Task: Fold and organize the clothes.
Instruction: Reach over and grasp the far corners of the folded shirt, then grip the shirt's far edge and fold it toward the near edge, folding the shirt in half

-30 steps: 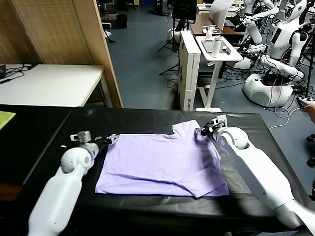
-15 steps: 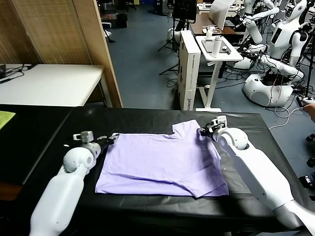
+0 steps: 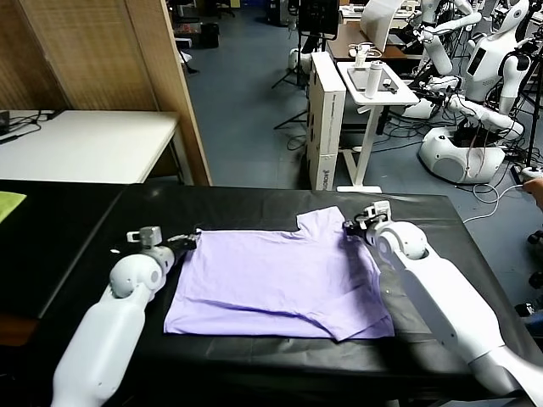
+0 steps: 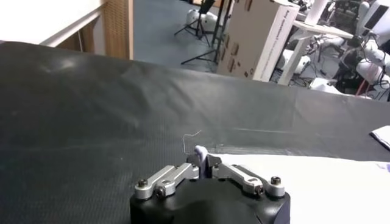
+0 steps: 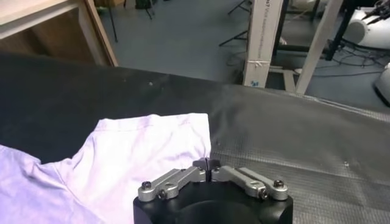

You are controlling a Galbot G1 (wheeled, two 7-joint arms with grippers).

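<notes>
The pale lavender T-shirt (image 3: 271, 275) lies spread flat on the black table (image 3: 246, 203), with its sleeve at the far right. My left gripper (image 3: 190, 240) is at the shirt's far left corner, low on the table. In the left wrist view it (image 4: 203, 159) is shut on a small tuft of the lavender fabric (image 4: 200, 151). My right gripper (image 3: 349, 225) is at the outer edge of the far right sleeve. In the right wrist view it (image 5: 207, 163) is shut, with the sleeve's corner (image 5: 183, 140) running under its tips. No print shows.
A yellow-green cloth scrap (image 3: 10, 203) lies at the far left edge. A white table (image 3: 85, 144) stands beyond the left side. A tall cardboard box (image 3: 325, 110), a white side table (image 3: 373, 85) and other robots (image 3: 475, 127) stand behind the table.
Both arms have shifted only slightly; the left gripper moved a little left at the shirt's corner. The shirt lies as before.
</notes>
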